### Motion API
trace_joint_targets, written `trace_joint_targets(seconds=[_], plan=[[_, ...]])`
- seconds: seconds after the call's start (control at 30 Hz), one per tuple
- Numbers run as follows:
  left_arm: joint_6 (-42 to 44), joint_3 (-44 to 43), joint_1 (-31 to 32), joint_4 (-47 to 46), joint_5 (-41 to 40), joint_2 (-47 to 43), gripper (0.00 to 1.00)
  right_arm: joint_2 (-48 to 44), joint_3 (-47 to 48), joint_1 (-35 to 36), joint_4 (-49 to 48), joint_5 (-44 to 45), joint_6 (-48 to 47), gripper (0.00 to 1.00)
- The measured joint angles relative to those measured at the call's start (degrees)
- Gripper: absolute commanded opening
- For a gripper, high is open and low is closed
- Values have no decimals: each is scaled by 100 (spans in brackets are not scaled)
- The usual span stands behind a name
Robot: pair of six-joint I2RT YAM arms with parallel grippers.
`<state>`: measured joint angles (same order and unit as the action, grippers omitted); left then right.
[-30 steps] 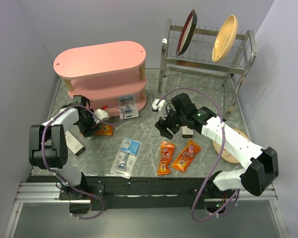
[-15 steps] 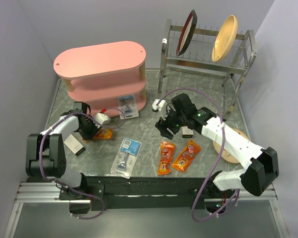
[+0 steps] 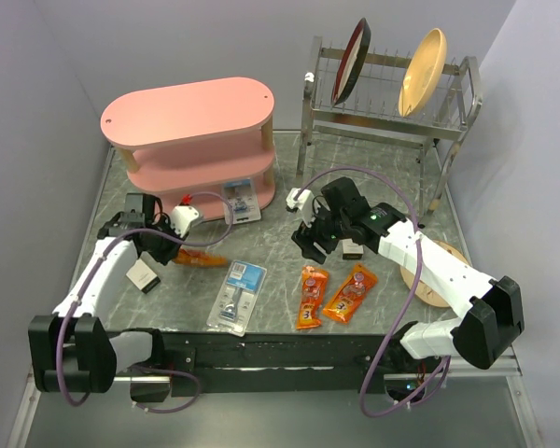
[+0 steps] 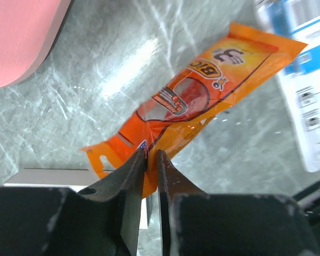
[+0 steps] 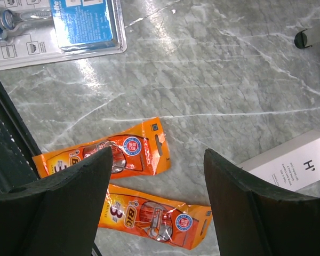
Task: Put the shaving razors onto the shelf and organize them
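Matt pink shelf [image 3: 187, 112]; glossy, perhaps plastic, orange packet [image 4: 202, 90]

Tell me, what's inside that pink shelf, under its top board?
One blue-and-white razor pack shows at the right end of the lowest level of the shelf. The top board covers most of both lower levels, so anything farther back is hidden.

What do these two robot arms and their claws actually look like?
The left arm and right arm are white shells over black joints, each trailed by a looping purple cable. The left gripper and right gripper are black, each with two broad matte fingers.
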<state>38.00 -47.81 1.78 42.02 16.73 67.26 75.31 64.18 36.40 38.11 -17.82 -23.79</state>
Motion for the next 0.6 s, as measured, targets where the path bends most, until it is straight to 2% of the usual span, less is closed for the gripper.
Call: trace_joint_targets(seconds=[0.17, 0.2, 0.27, 0.37, 0.47, 0.6], plan=[[-225, -310, 11, 310, 431, -195, 18, 0, 0, 0, -68, 20, 85, 76], [-271, -358, 13, 348, 544, -291, 21, 0, 0, 0, -101, 22, 103, 76], [-315, -426, 24, 387, 743, -507, 40, 0, 0, 0, -131, 22, 138, 76], [-160, -498, 52, 542, 903, -697, 58, 2, 0, 0, -151, 20, 177, 76], [337, -634, 63, 951, 942, -540, 64, 2, 2, 0, -151, 15, 197, 76], [1110, -1137, 68, 1650, 935, 291, 70, 0, 0, 0, -155, 13, 212, 76]])
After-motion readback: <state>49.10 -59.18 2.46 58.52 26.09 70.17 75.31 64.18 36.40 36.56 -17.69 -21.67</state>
